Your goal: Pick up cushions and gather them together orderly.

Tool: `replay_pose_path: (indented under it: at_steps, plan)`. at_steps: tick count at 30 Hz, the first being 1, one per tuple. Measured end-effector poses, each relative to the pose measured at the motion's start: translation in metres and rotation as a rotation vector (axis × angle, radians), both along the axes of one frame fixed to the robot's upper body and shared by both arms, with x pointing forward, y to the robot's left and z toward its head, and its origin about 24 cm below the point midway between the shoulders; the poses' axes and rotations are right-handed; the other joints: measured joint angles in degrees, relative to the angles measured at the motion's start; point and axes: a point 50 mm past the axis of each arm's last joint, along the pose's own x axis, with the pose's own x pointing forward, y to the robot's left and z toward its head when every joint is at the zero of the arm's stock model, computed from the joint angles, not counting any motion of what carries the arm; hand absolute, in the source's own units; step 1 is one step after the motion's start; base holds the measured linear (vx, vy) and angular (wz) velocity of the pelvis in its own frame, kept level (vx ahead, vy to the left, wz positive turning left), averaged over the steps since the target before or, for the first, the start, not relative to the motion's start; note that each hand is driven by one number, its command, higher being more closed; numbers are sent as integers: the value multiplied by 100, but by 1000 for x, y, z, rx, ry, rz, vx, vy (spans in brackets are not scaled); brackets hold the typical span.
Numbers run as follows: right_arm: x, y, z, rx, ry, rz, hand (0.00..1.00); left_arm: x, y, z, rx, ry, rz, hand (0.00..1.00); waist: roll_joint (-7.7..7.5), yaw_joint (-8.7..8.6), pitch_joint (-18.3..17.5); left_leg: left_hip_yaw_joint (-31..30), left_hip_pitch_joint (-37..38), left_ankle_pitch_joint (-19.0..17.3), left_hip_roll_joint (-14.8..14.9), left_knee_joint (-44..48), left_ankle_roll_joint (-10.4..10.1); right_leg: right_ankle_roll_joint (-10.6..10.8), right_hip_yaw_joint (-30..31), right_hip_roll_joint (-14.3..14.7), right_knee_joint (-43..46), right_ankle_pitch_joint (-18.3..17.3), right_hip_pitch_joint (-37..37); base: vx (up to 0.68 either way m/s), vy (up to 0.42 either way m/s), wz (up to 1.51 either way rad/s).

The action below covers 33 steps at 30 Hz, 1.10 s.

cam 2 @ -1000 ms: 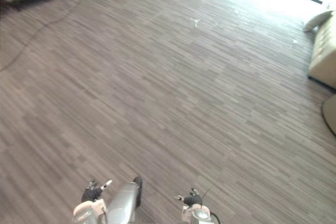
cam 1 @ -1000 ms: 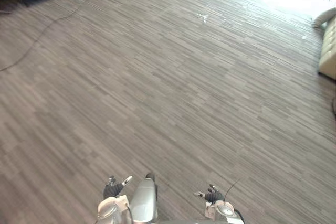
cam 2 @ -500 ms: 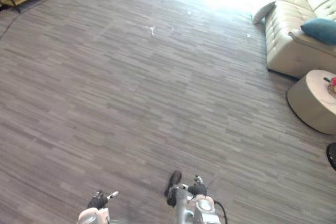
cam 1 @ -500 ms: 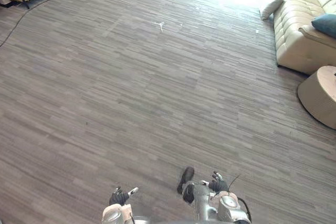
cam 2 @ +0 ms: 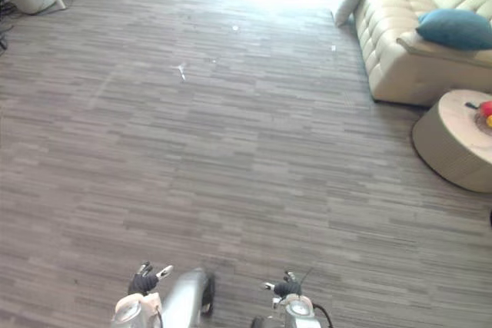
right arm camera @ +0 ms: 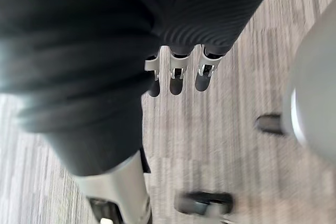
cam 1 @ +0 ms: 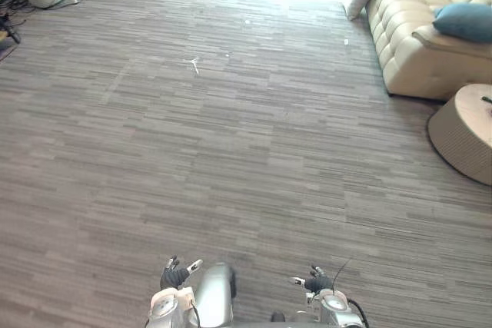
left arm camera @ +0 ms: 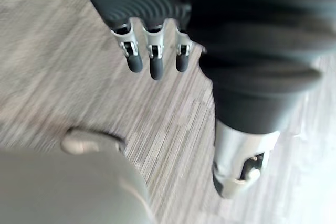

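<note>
The left hand (cam 1: pixel 175 276) and right hand (cam 1: pixel 315 283) are held with fingers (left arm camera: pixel 155 66) extended, nothing gripped. A teal cushion (cam 1: pixel 463 21) is seated on a cream tufted sofa (cam 1: pixel 407 44).

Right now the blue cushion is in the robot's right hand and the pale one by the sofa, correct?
No: the blue cushion lies on the sofa, as the right eye view shows; the right hand is empty. The rest holds.

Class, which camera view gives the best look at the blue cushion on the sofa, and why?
The right eye view: the blue cushion lies on the cream sofa, nearly whole. In the left eye view the picture's right edge cuts off its far end. Both wrist views face the floor instead.
</note>
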Motion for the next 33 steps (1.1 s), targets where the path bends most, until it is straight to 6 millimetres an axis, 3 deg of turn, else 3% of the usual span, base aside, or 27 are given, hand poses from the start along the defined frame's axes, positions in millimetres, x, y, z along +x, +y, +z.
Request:
replay_pose_path:
  at_steps: [1, 3, 4, 5, 7, 8, 11, 12, 14, 15, 17, 18, 19, 20, 22, 23, 24, 26, 27, 28, 30, 31, 32, 33]
  plan:
    - [3, -1, 2, -3, -19, -3, 0, -2, 1, -1, 2, 9, 12, 0, -49, 63, -29, 160, -20, -405, 57, 320, 109, 120, 135, -82, 431, 108, -164, 682, 272, -58]
    - [3, 1, 2, -4, -22, 3, 0, -11, 4, -4, 7, 43, 25, 0, -105, 143, -5, 462, 395, -768, 43, 471, 299, 580, 313, -282, 2023, 369, -678, 701, 333, -66]
    - [1, -2, 2, -15, -20, 6, 0, -14, 4, -6, 6, 64, 25, 0, -105, 84, 9, 522, 812, -989, -78, 373, 328, 895, 349, -433, 3471, 783, -1224, 587, 281, -36]
    - [-2, -4, 2, -17, -23, -5, 0, -16, 4, -7, 7, 75, 23, 0, -66, -14, 41, 515, 1306, -1131, -192, 175, 336, 887, 222, -528, 4532, 860, -1576, 575, 236, -11]
    - [2, -8, 6, -27, -65, -14, 0, -12, -1, -7, 7, 78, -1, 0, 81, -195, 47, 472, 2131, -1233, -232, -366, 369, 592, -459, -650, 5079, 666, -2074, 669, 202, 20]
    - [5, -8, 9, -29, -88, -13, 0, -8, -4, -7, 3, 68, -15, 0, 113, -255, -3, 403, 2542, -1271, -211, -734, 369, 361, -944, -654, 4846, 496, -2490, 535, 108, 26]
    - [12, -13, 14, -39, -130, -30, 0, 1, -16, -8, -15, 68, -64, 0, 102, -344, 6, 288, 3181, -1315, -186, -1250, 372, 325, -1599, -577, 3537, 381, -3123, 570, 34, 36]
    - [15, -17, 16, -42, -150, -53, 0, 4, -26, -9, -32, 69, -90, 0, 120, -425, 15, 209, 3573, -1422, -122, -1553, 344, 285, -1849, -387, 2140, 698, -3345, 629, -21, 43]
    - [17, -18, 18, -42, -161, -55, 0, 2, -28, -10, -34, 78, -114, 0, 118, -464, 16, 154, 4111, -1649, -81, -1814, 226, 235, -2019, -186, 961, 1165, -3483, 756, -76, 47]
    - [19, -18, 19, -41, -165, -52, 0, -1, -28, -11, -33, 85, -114, 0, 119, -494, 13, 74, 4353, -1771, -57, -1837, 199, 126, -1961, -119, 864, 1215, -3558, 754, -114, 55]
    - [21, -18, 20, -39, -177, -47, 0, -9, -29, -14, -36, 106, -125, 0, 158, -626, -63, -259, 4553, -1933, 41, -1533, 319, -357, -1731, -71, 1414, 1607, -3720, 827, -187, 69]
    - [21, -21, 21, -42, -180, -47, 0, -11, -36, -16, -55, 114, -127, 0, 340, -678, -196, -520, 4351, -1928, 239, -858, 313, -479, -1805, -15, 1806, 1721, -3737, 1014, -263, 57]
    - [22, -29, 22, -58, -186, -58, 0, -12, -44, -17, -78, 114, -123, 0, 579, -663, -277, -672, 3946, -1766, 503, 226, 131, -483, -1953, 160, 2016, 1340, -3623, 847, -227, 34]
    - [23, -31, 23, -64, -190, -57, 0, -11, -48, -17, -93, 109, -111, 0, 783, -648, -249, -821, 3454, -1193, 637, 1380, -61, -492, -2010, 314, 2080, 1031, -3456, 667, -170, -4]
    - [25, -32, 24, -71, -187, -42, 0, -8, -52, -16, -111, 96, -99, 0, 980, -580, -134, -764, 2582, 536, 877, 3205, -502, -550, -1776, 691, 1780, 669, -2818, 816, -123, -48]
    - [22, -29, 20, -60, -159, -44, 0, -5, -48, -14, -104, 82, -100, 0, 999, -580, -93, -513, 2133, 88, 1064, 3992, -283, -566, -1631, 835, 1490, 572, -2306, 816, -74, -60]
    - [19, -24, 17, -44, -133, -49, 0, -2, -43, -13, -89, 72, -100, 0, 869, -545, -15, -347, 1889, -220, 1085, 4271, -219, -555, -1484, 849, 1274, 516, -1906, 802, -43, -53]
    - [12, -11, 9, -10, -73, -35, 0, 7, -24, -4, -34, 15, -96, 0, 420, -418, 51, -5, 971, -890, 838, 4006, -52, -549, -1012, 714, 475, 515, -834, 955, -32, -59]
    - [11, -10, 8, -10, -64, -26, 0, 10, -21, -1, -22, -8, -96, 0, 368, -369, 37, 34, 635, -1028, 731, 3650, -1, -545, -908, 636, 277, 518, -580, 780, 38, -78]
    - [10, -10, 7, -15, -59, -27, 0, 15, -20, 3, -15, -39, -91, 0, 310, -271, 89, 51, 214, -1140, 571, 2671, 36, -516, -761, 528, 152, 504, -307, 733, 112, -91]
    - [10, -11, 6, -21, -54, -25, 0, 17, -19, 5, -17, -59, -70, 0, 359, -204, 117, -293, -180, -741, 290, 674, -103, -264, -499, 385, 62, 333, 26, 710, 188, -103]
    - [5, -15, 4, -40, -36, -12, 0, 11, -19, 3, -22, -46, -58, 0, 475, -76, 77, -434, -178, 203, 322, -349, -296, -51, -177, 415, -65, 120, 299, 747, 321, -108]
    - [1, -6, 2, -25, -13, 7, 0, 7, -11, 2, -2, -25, -48, 0, 305, 19, 59, -367, -142, 396, 200, -77, -137, -37, 37, 204, -156, 75, 501, 749, 338, -77]
    - [0, 0, 1, -11, -11, 13, 0, 6, -4, 2, 16, -14, -45, 0, 134, -42, -11, -296, -167, 237, 92, -39, -90, -124, 116, 78, -103, 198, 470, 749, 343, -33]
